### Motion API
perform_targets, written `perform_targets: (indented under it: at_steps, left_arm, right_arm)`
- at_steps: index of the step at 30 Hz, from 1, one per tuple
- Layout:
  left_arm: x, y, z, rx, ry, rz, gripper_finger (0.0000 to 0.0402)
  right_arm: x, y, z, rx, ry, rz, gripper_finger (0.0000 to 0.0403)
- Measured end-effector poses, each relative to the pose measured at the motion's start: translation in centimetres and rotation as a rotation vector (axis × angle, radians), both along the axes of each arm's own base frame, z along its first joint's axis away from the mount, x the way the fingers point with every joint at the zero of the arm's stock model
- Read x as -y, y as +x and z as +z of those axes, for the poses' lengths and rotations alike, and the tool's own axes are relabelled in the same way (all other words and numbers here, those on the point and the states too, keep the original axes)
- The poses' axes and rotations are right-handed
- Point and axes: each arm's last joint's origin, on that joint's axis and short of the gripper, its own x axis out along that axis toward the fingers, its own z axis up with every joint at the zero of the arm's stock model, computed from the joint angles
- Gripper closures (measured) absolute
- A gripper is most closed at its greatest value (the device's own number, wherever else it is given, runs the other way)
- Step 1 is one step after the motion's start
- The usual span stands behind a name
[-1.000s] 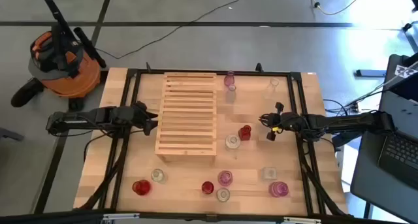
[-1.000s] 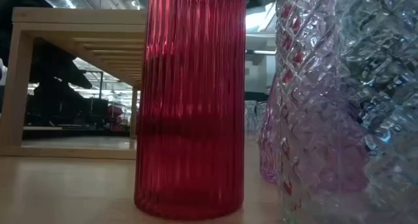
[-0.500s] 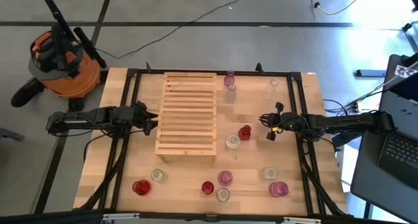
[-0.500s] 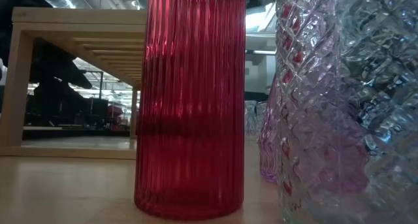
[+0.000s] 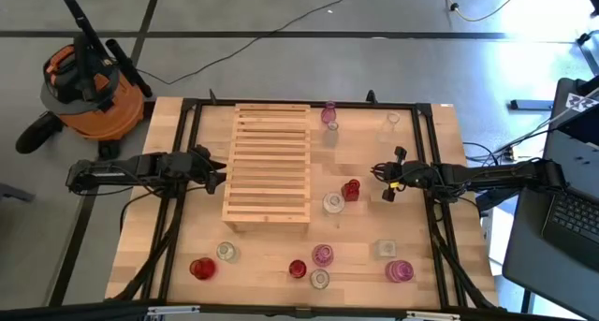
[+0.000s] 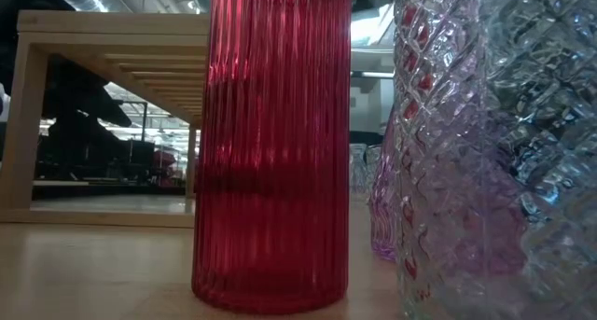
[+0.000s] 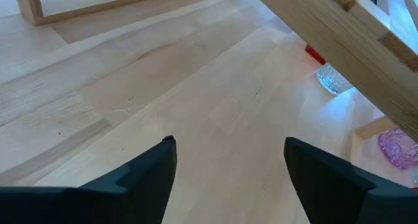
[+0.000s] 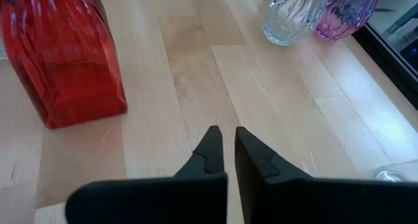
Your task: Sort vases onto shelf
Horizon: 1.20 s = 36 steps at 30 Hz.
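1. Wooden table (image 5: 150, 218) carries the shelf (image 5: 270, 165); no readable writing.
2. Left gripper (image 5: 221, 176), fingers apart, beside the shelf.
3. Right gripper (image 5: 379, 176), fingers together, past the red vase (image 5: 351, 190) from the shelf.

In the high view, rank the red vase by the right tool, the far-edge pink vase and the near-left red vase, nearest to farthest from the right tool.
1. Red vase, beside the right tool.
2. Pink vase, far edge, beside the shelf.
3. Red vase, near-left corner.

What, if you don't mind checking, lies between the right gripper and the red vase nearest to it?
Only bare tabletop: the right wrist view shows plain wood between the right gripper and the red vase; the high view agrees.
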Motion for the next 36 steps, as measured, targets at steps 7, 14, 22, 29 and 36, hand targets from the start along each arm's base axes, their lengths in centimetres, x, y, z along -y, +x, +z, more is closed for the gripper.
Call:
perform_targets:
  at_steps: [7, 14, 22, 29, 36]
  left_arm:
    - [0.0, 0.0, 0.0, 0.0, 0.0, 0.0, 0.0127]
    - [0.0, 0.0, 0.0, 0.0, 0.0, 0.0, 0.0127]
    - [0.0, 0.0, 0.0, 0.0, 0.0, 0.0, 0.0127]
    - [0.0, 0.0, 0.0, 0.0, 0.0, 0.0, 0.0127]
    - [0.0, 0.0, 0.0, 0.0, 0.0, 0.0, 0.0127]
  right_arm:
    - [0.0, 0.0, 0.0, 0.0, 0.0, 0.0, 0.0403]
    - [0.0, 0.0, 0.0, 0.0, 0.0, 0.0, 0.0403]
    - [0.0, 0.0, 0.0, 0.003, 0.0, 0.0, 0.0403]
    - [0.0, 0.1, 0.2, 0.029, 0.012, -0.009, 0.0403]
    - [0.1, 0.7, 1.3, 0.18, 0.041, -0.057, 0.0403]
